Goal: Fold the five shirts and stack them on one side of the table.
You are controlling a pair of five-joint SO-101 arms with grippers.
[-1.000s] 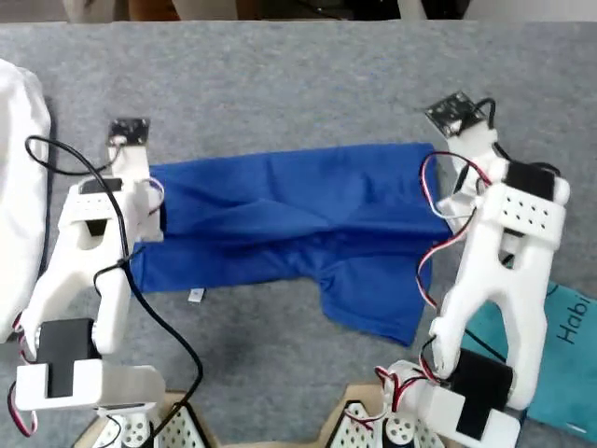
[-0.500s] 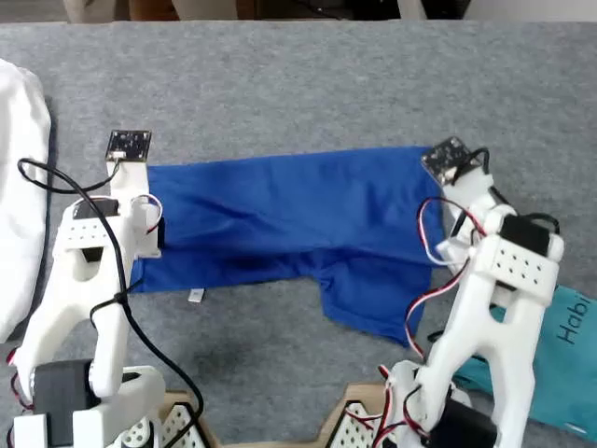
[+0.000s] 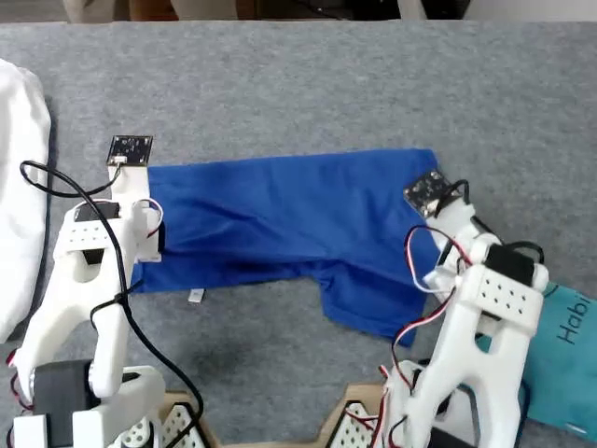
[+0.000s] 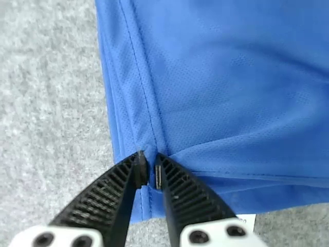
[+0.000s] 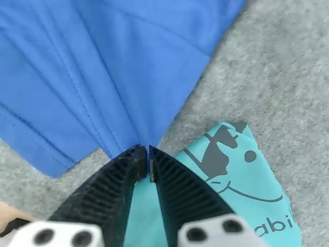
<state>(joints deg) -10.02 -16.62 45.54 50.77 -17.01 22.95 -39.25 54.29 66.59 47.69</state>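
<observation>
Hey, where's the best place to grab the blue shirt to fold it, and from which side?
Probably by its two short ends, from the near side: the blue shirt lies flat lengthwise across the table, and the left gripper and right gripper are pinched on those edges.

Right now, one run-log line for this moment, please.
left gripper: shut on blue shirt | right gripper: shut on blue shirt's other end | blue shirt: lying on table | teal shirt: beside right gripper

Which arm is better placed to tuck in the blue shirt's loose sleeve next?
Probably right: the right gripper pinches the blue shirt near that sleeve; the left gripper grips the opposite end.
</observation>
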